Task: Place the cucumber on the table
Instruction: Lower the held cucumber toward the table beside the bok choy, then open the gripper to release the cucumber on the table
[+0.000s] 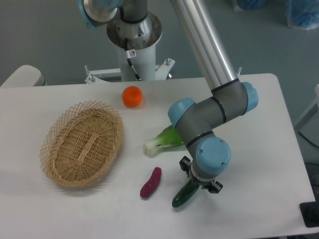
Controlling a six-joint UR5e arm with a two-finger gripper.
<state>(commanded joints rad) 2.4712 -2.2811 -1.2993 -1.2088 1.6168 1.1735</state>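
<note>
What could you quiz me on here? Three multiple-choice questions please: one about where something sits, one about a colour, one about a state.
1. Where is the round orange fruit?
A. In the basket
B. On the white table, beyond the oval woven wicker basket
C. In the gripper

2. What colour is the small vegetable beside the slim dark green cucumber?
A. Purple
B. Yellow
C. Red

3. What does the basket hold?
A. The leafy bok choy
B. The cucumber
C. Nothing

Answers: 1 B, it lies on bare tabletop; 2 A, plainly purple; 3 C, only weave shows, and the leafy green bok choy lies outside it.
</note>
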